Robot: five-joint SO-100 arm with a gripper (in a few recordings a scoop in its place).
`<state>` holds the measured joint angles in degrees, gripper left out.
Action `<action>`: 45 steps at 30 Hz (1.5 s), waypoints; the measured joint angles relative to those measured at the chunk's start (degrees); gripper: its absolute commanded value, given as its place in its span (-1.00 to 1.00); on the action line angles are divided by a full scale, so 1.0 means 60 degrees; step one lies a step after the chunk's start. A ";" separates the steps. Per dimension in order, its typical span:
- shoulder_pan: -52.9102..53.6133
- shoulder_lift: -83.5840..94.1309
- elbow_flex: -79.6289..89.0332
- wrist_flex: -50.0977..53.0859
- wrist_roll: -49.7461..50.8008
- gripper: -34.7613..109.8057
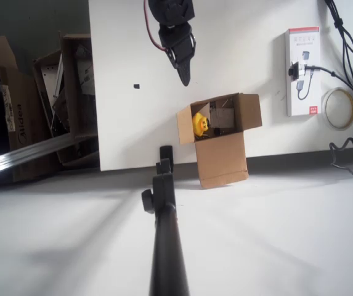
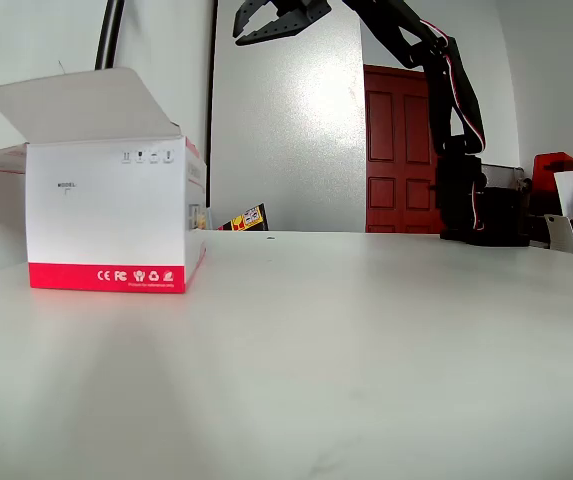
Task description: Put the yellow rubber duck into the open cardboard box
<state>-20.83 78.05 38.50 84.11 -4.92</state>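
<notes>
The yellow rubber duck (image 1: 201, 123) lies inside the open cardboard box (image 1: 247, 111), against its left wall, orange beak showing. The box stands near the table's front edge in the overhead view, with one long flap (image 1: 222, 160) stretching past that edge. My black gripper (image 1: 183, 69) hangs above and to the upper left of the box, apart from it. In the fixed view the gripper (image 2: 269, 24) is high above the table with its jaws spread and nothing between them.
A white retail package with a red stripe (image 1: 303, 71) (image 2: 116, 215) lies right of the box, with cables (image 1: 348, 37) and a tape roll (image 1: 339, 108) beyond it. A black camera pole (image 1: 164, 216) rises at the front. Cartons (image 1: 16, 98) sit off the table's left edge.
</notes>
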 measured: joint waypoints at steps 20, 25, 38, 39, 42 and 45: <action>0.2593 0.4966 0.2373 0.1348 0.0059 -0.52; 0.2769 0.6885 0.4263 0.1113 0.0029 -0.52; 0.3750 1.2070 1.2041 -0.1289 -0.0454 -0.53; 0.3765 1.2305 1.2568 -0.1450 -0.0454 -0.53; 0.3765 1.2554 1.3652 -0.1904 -0.0586 -0.53; 0.3853 1.2568 1.4443 -0.2344 -0.0645 -0.52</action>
<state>2.29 153.46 125.16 70.05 -8.79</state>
